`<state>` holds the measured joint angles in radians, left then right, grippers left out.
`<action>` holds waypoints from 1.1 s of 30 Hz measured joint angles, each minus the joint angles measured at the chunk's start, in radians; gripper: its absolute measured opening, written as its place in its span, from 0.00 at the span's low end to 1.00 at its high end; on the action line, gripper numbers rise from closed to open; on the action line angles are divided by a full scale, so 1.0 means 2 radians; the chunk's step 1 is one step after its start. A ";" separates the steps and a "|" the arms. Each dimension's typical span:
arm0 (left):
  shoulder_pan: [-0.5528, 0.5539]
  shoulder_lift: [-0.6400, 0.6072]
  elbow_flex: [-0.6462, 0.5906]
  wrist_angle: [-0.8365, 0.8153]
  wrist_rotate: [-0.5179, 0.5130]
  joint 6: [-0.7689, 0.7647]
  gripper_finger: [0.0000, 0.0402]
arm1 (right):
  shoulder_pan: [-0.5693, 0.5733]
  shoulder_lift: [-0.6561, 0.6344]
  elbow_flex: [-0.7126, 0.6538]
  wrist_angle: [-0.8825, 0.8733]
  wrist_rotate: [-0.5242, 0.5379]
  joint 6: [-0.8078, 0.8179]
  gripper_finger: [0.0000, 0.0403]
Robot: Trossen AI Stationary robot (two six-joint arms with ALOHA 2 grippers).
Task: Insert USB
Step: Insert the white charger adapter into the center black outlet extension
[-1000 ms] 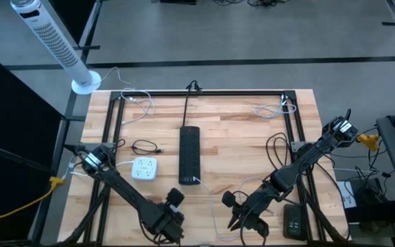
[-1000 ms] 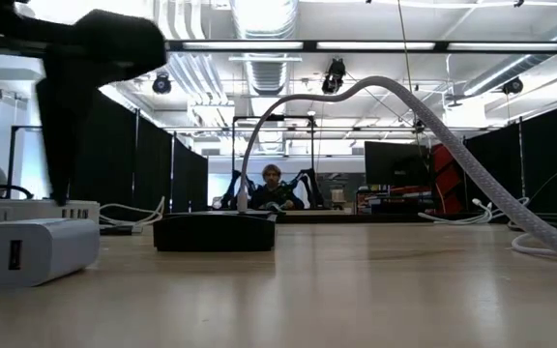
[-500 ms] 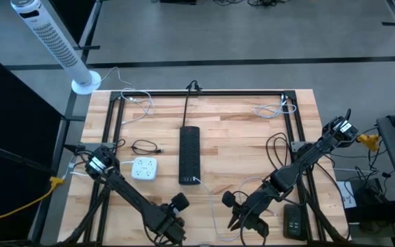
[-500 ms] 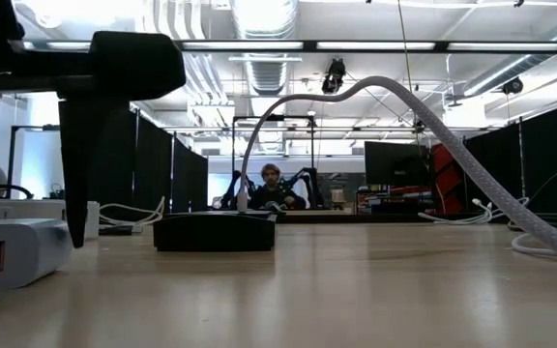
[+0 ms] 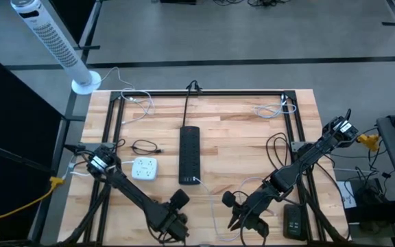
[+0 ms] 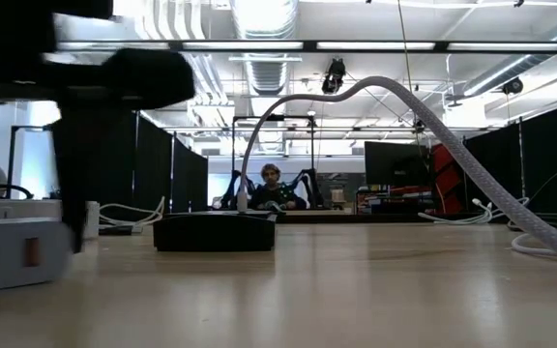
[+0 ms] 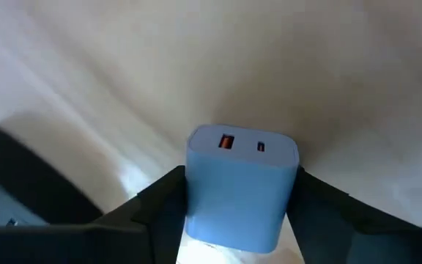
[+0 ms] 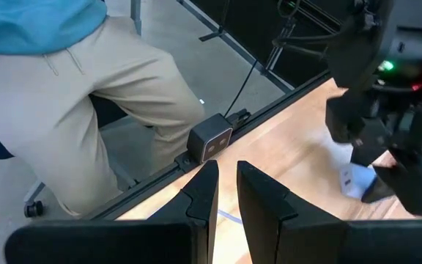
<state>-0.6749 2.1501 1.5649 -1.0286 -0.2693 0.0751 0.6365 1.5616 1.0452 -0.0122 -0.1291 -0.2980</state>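
Observation:
A small white USB charger block (image 7: 242, 187), with an orange port and a smaller port on one end face, lies on the wooden table near its front edge. My left gripper (image 7: 242, 213) reaches down over the block and is shut on it. In the low view the block (image 6: 13, 253) shows blurred at the left. A white USB cable (image 5: 211, 199) runs from the black power strip (image 5: 189, 154) toward my right gripper (image 5: 242, 218), which hangs above the table's front with its fingers (image 8: 205, 192) nearly together, holding nothing. My left gripper pinches the charger block between its two fingers, one on each long side (image 7: 189, 187), behind the port face. The fingers come steeply from above. The block's underside rests on the table. My right gripper is nearly shut and empty above the white cable, a piece of which (image 8: 227, 216) shows just below the fingers. The cable arches up clear of the table (image 6: 375, 87).
A white outlet cube (image 5: 145, 168) and a coiled black cable (image 5: 145, 147) lie left of the power strip. A black device (image 5: 293, 221) sits at the front right. A seated person (image 8: 86, 81) is just beyond the table's near edge, by the small camera (image 8: 211, 141).
My left gripper has come down over the charger block and shifted slightly toward the table's right. The block has turned about on the table, so its port face now points more toward the low camera.

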 joint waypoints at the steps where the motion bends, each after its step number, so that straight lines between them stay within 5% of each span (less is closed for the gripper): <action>1: 0.003 0.000 0.003 -0.001 0.000 -0.011 0.49 | 0.000 0.000 0.000 0.000 0.000 0.000 0.09; 9: 0.011 0.001 0.056 -0.006 -0.080 -0.156 0.49 | 0.000 0.000 0.000 0.000 0.000 -0.001 0.09; 15: 0.010 -0.001 0.112 -0.023 -0.140 -0.371 0.49 | 0.000 0.006 -0.013 0.001 0.024 -0.051 0.08; 25: 0.006 -0.001 0.155 -0.025 -0.154 -0.412 0.49 | -0.001 0.040 -0.016 0.001 0.039 -0.064 0.02; 33: 0.005 -0.002 0.154 -0.026 -0.154 -0.412 0.49 | -0.001 0.042 -0.016 0.001 0.036 0.008 0.02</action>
<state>-0.6642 2.1464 1.8737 -1.0813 -0.5772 -0.7486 0.6348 1.6447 1.0142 -0.0092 -0.0574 -0.2810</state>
